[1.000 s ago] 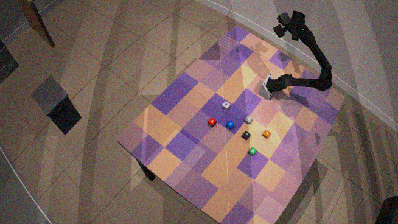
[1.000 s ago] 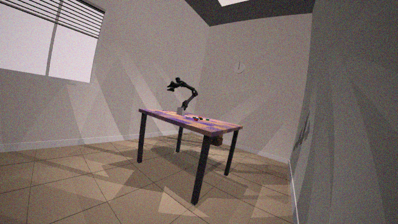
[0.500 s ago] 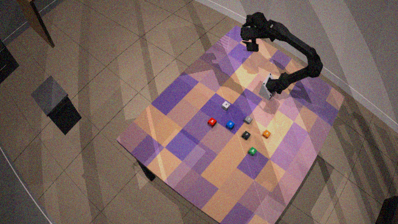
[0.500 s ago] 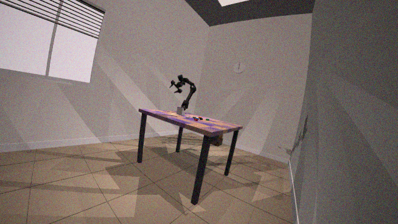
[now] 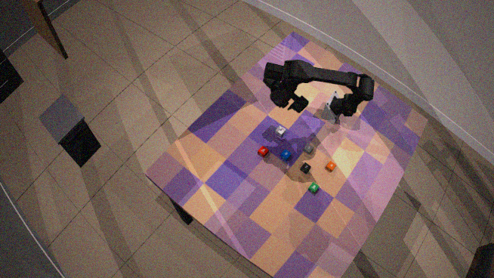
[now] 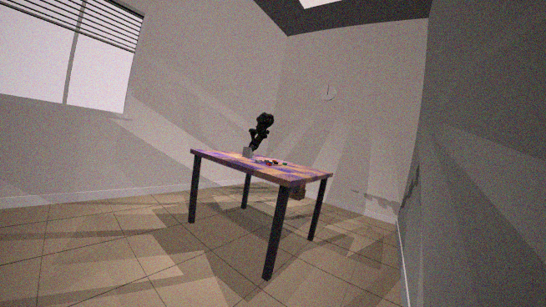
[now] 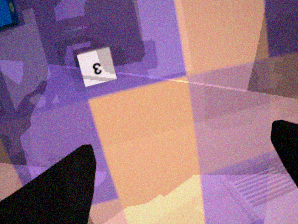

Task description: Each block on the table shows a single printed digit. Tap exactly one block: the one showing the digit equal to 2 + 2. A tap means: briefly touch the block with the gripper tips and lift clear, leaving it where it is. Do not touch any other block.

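The black two-fingered tool (image 5: pixel 290 103) hangs spread and empty, above and beside the small white cube (image 7: pixel 96 67) reading 3; judged step: searching; next, read the other digits for the 4.

Top view: digits on red block (image 5: pixel 263 151), green block (image 5: pixel 313 187), orange block (image 5: pixel 331 165) too small to read. Wrist view: blue block (image 7: pixel 5 10) cut off at left edge.
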Robot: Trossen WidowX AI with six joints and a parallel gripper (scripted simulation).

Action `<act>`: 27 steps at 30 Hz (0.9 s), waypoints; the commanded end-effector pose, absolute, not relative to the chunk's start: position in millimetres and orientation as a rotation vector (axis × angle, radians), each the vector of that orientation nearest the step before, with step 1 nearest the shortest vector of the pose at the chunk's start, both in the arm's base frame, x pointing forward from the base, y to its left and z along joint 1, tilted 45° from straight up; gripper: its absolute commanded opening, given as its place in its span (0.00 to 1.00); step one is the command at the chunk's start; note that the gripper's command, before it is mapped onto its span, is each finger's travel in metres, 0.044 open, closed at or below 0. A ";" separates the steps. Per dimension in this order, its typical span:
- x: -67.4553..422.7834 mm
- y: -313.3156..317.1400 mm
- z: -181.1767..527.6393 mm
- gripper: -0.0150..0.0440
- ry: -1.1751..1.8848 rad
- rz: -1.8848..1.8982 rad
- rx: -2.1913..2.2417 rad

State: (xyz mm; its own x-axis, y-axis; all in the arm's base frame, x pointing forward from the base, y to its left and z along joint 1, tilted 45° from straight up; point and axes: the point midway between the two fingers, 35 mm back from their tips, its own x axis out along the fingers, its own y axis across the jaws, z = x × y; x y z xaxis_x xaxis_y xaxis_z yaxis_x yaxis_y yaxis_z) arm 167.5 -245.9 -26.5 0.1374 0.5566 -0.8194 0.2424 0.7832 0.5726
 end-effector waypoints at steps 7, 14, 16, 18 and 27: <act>207.7 -207.3 -33.7 0.93 1.418 0.453 0.750; 207.7 -207.3 -33.7 0.93 1.418 0.453 0.750; 207.7 -207.3 -33.7 0.93 1.418 0.453 0.750; 207.7 -207.3 -33.7 0.93 1.418 0.453 0.750; 212.9 -195.3 -18.0 0.93 1.418 0.451 0.750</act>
State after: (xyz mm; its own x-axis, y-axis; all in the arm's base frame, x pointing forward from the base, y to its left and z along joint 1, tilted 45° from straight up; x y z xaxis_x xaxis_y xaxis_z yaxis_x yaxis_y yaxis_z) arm 208.2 -206.0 -31.2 0.1275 0.6864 -0.7159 0.1505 0.7001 0.6980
